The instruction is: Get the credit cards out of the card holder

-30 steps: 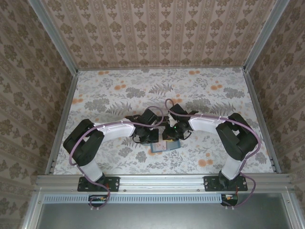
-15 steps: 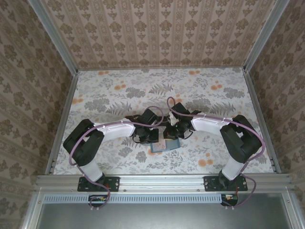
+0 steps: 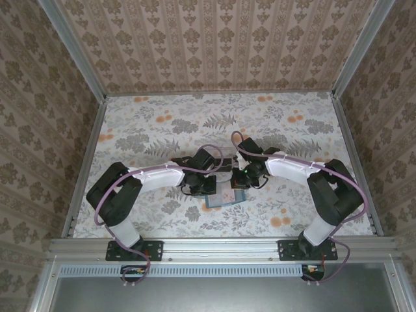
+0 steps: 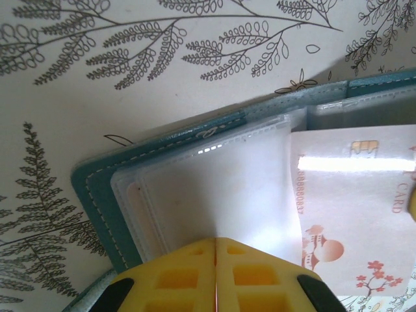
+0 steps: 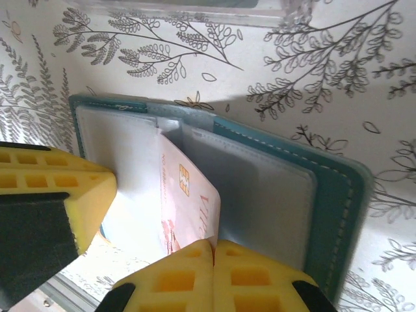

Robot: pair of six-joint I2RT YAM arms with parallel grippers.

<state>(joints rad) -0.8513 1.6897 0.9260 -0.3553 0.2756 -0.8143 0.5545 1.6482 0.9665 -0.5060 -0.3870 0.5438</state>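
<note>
the right pincer [image 5: 213,250] is closed, its yellow tips meeting on the lower edge of a pale pink card [image 5: 190,195]. it looks like a pinch on the card, though the contact itself is hidden under the tips. the card stands tilted just ahead of that pincer, partly out of a clear pocket. the left pincer [image 4: 216,250] is closed too, tips down on a clear pocket page [image 4: 214,188] right in front of it; whether it nips the page or only presses it, i cannot tell.

the step in hand, as i judge it, is drawing a card out while the other arm steadies the card holder [image 5: 325,188]. the next move calls for a straight pull out of the pocket's mouth, away from the left pincer, without dragging the holder along.

the holder lies open on the flowered table [image 4: 130,78], spread under and ahead of both pincers. its other pockets are too glary to read. past the holder, beyond the right pincer, sits a clear tray [image 5: 195,12], its inside out of view.
</note>
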